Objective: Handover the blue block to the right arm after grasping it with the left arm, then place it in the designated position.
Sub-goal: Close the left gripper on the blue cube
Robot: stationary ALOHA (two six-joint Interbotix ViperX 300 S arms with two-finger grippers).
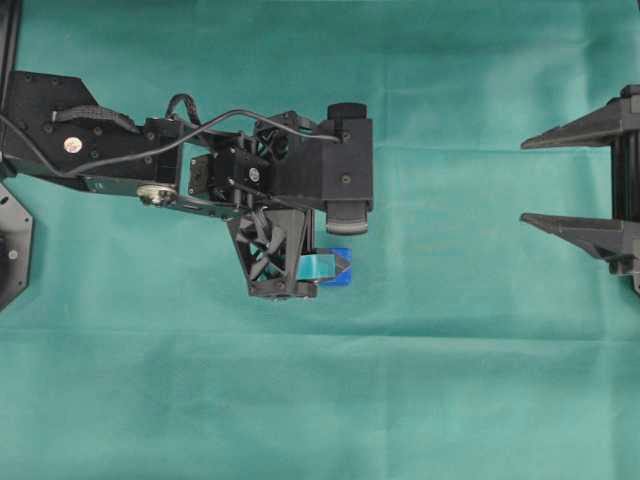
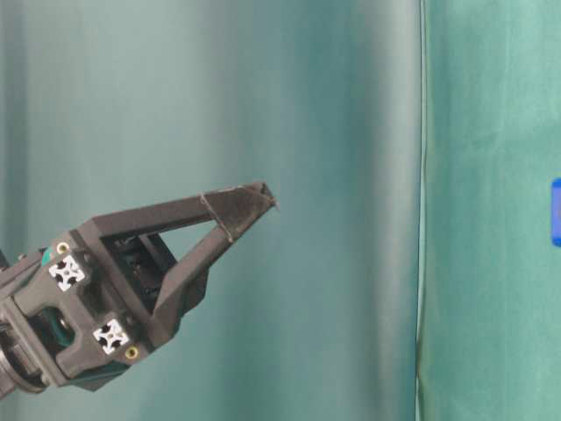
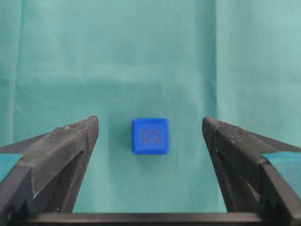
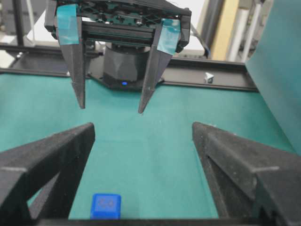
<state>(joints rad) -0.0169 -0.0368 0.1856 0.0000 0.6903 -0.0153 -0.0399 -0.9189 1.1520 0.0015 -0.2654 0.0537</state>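
Just one blue block [image 3: 150, 136], two hands apart.

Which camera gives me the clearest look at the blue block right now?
The left wrist view: the blue block sits whole and centred between the open fingers, engraved face up. Overhead, the left arm partly hides it. The right wrist view catches it at the bottom edge; table-level shows a sliver.

My left arm [image 1: 200, 160] is all black w/ cables looped over it, teal tape bands on both fingers [image 4: 75, 61]. Right arm [image 2: 96, 298] is plain black, white patches by the wrist housing.
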